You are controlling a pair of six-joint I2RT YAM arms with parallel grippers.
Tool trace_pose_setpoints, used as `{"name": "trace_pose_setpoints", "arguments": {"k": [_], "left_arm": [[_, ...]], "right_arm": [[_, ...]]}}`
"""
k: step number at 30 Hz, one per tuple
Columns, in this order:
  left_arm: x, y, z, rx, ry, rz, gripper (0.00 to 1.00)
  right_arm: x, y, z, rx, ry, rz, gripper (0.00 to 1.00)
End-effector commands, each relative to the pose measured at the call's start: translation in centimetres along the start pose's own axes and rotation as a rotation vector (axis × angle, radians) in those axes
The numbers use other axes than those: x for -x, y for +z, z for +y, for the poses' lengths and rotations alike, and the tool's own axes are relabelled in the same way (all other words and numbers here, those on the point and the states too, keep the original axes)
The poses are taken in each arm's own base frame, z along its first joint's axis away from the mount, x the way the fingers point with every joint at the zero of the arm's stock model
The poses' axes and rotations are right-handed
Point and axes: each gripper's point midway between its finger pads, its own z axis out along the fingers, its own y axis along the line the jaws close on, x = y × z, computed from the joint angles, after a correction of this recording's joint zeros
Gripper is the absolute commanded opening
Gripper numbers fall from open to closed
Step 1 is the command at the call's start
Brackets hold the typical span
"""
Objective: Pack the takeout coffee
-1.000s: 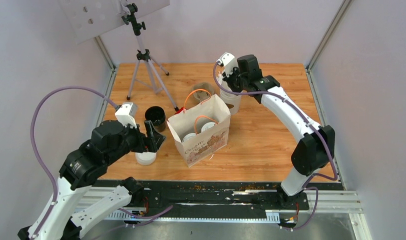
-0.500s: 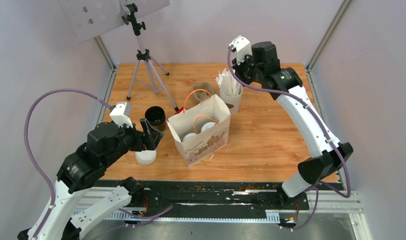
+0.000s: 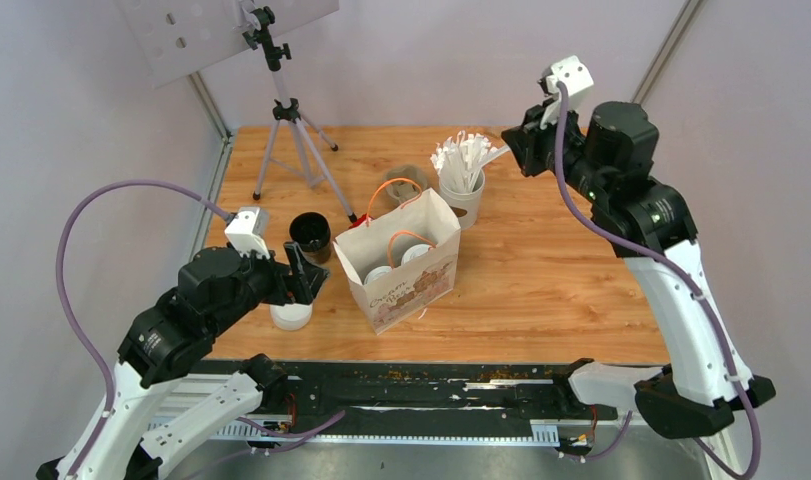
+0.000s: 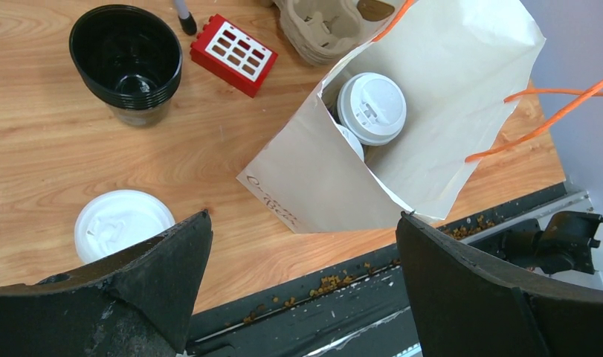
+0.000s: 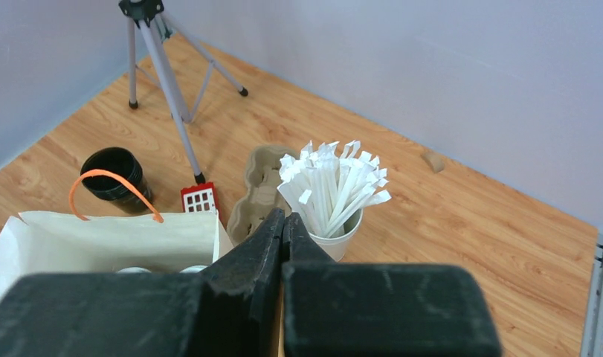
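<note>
The takeout coffee, two white-lidded cups (image 3: 378, 272) (image 3: 415, 254), stands inside the open paper bag (image 3: 421, 285) at the table's middle. The left wrist view looks into the bag, where one lid (image 4: 371, 108) shows fully and the other lid (image 4: 352, 141) is half hidden by the bag wall (image 4: 320, 178). My left gripper (image 3: 306, 275) (image 4: 304, 216) hangs open and empty just left of the bag. My right gripper (image 3: 507, 142) (image 5: 283, 216) is shut, raised at the back right, with a paper-wrapped stick between its jaws.
A white cup of paper-wrapped sticks (image 3: 463, 185) (image 5: 331, 193) and a pulp tray (image 3: 406, 178) (image 5: 259, 190) stand behind the bag. Left of it are stacked black cups (image 3: 309, 235) (image 4: 126, 56), a red block (image 4: 233, 65), a loose white lid (image 3: 291, 316) (image 4: 120, 223) and a tripod (image 3: 286, 120).
My right arm has lifted away from the cup of sticks and swung up to the back right, still shut. The left arm has barely moved.
</note>
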Motion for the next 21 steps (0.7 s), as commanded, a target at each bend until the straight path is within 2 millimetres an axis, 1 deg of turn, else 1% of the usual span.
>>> {"name": "trace_pose_setpoints", "arguments": {"k": [1,5,7,9,12,15,17,21], "left_arm": [[0.8,0.2,-0.7,-0.038,0.023,-0.036,1.0],[0.9,0.2,-1.1,-0.052,0.031,-0.034,1.0],[0.9,0.1,-1.0,-0.051,0.037,-0.029,1.0],[0.9,0.0,-1.0,-0.052,0.04,-0.028,1.0],[0.8,-0.2,-0.9,-0.049,0.04,-0.031,1.0],[0.9,-0.3,-0.9,-0.05,0.035,-0.036,1.0],[0.9,-0.4,-0.9,-0.051,0.033,-0.038,1.0],[0.9,-0.3,-1.0,-0.058,0.041,-0.039,1.0]], "right_arm": [[1.3,-1.1,-1.1,-0.072,0.018,-0.081,0.0],[0.8,-1.3,-0.8,-0.056,0.021,-0.069,0.0],[1.2,-1.6,-0.4,-0.035,0.03,-0.081,0.0],[2.1,-2.2,0.2,-0.001,0.036,-0.114,0.0],[3.4,-3.5,1.1,0.042,0.052,-0.154,0.0],[3.3,-4.8,1.3,0.047,0.056,-0.13,0.0],[3.3,-5.9,1.4,0.041,0.093,-0.128,0.0],[3.7,-8.2,2.1,0.066,0.134,-0.145,0.0]]}}
